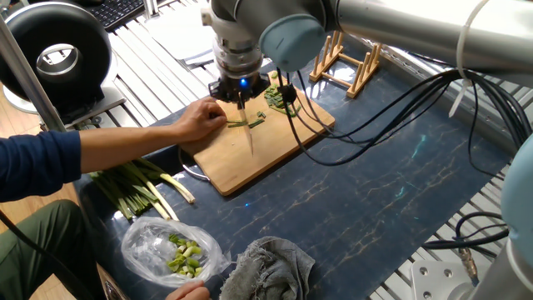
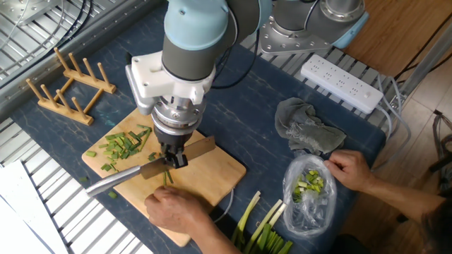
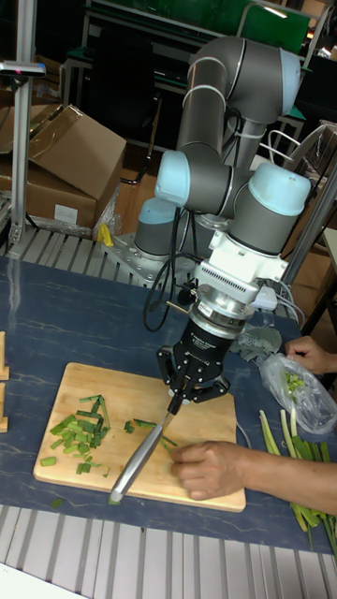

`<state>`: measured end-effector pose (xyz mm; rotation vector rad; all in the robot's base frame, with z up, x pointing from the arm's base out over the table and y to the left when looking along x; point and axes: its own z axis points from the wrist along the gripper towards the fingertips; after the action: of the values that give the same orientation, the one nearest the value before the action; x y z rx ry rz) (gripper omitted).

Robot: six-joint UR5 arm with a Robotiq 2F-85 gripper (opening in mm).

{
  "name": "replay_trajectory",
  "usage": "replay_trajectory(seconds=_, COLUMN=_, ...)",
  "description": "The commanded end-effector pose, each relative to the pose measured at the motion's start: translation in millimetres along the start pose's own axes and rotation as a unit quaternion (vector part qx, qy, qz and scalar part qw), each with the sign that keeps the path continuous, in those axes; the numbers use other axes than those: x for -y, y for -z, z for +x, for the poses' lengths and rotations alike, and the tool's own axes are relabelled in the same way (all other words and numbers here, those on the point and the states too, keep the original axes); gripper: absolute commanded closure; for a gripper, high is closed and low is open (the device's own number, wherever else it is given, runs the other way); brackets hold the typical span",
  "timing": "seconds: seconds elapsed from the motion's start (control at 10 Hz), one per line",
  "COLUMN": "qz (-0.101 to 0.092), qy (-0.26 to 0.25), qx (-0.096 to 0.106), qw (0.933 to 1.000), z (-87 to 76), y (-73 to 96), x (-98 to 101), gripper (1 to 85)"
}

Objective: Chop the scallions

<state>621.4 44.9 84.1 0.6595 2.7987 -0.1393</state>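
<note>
My gripper [image 2: 173,159] [image 1: 241,90] [image 3: 192,395] hangs over the wooden cutting board [image 2: 220,180] [image 1: 268,158] [image 3: 84,388], shut on a knife [image 2: 127,176] [image 1: 249,135] [image 3: 140,459] held just above the wood. A few thin green scallions [image 2: 168,178] [image 1: 243,123] [image 3: 152,428] lie across the board under the blade. A person's hand [image 2: 176,208] [image 1: 198,121] [image 3: 211,468] pins them down right beside the knife. A pile of short cut scallion bits [image 2: 127,143] [image 1: 279,96] [image 3: 80,440] sits at the board's other end.
Thicker stalks with white bases [image 1: 137,187] [image 2: 261,229] lie off the board by the person. Their other hand holds a clear bag of pale chunks [image 2: 311,189] [image 1: 171,250]. A grey cloth [image 2: 307,130], a wooden rack [image 2: 67,88] [image 1: 350,62] and a power strip [image 2: 342,85] share the table.
</note>
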Motion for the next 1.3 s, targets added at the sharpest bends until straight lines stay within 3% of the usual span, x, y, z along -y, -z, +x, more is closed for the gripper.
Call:
replay_trajectory(seconds=0.0, qz=0.029, qy=0.075, qx=0.040, qw=0.9959, z=-35.4, y=3.3, x=16.2, gripper=84.3)
replay_trajectory(seconds=0.2, qz=0.021, qy=0.089, qx=0.055, qw=0.9943, z=-63.9, y=4.7, x=13.5, gripper=84.3)
replay_trajectory(seconds=0.4, qz=-0.005, qy=0.074, qx=0.049, qw=0.9961, z=-80.9, y=4.5, x=5.5, gripper=84.3)
replay_trajectory(seconds=0.5, qz=-0.006, qy=0.086, qx=0.048, qw=0.9951, z=-90.0, y=3.9, x=8.7, gripper=84.3)
replay_trajectory(seconds=0.8, qz=0.000, qy=0.132, qx=0.050, qw=0.9900, z=-112.0, y=2.0, x=19.6, gripper=84.3)
replay_trajectory(seconds=0.9, qz=0.026, qy=0.181, qx=0.050, qw=0.9818, z=-120.0, y=2.6, x=35.2, gripper=84.3)
replay_trajectory(seconds=1.0, qz=-0.019, qy=0.154, qx=0.019, qw=0.9877, z=-102.4, y=1.0, x=16.1, gripper=84.3)
replay_trajectory(seconds=1.1, qz=-0.020, qy=0.178, qx=0.016, qw=0.9836, z=-109.4, y=2.0, x=22.1, gripper=84.3)
replay_trajectory(seconds=1.2, qz=-0.033, qy=0.202, qx=-0.007, qw=0.9788, z=-104.7, y=5.2, x=24.6, gripper=84.3)
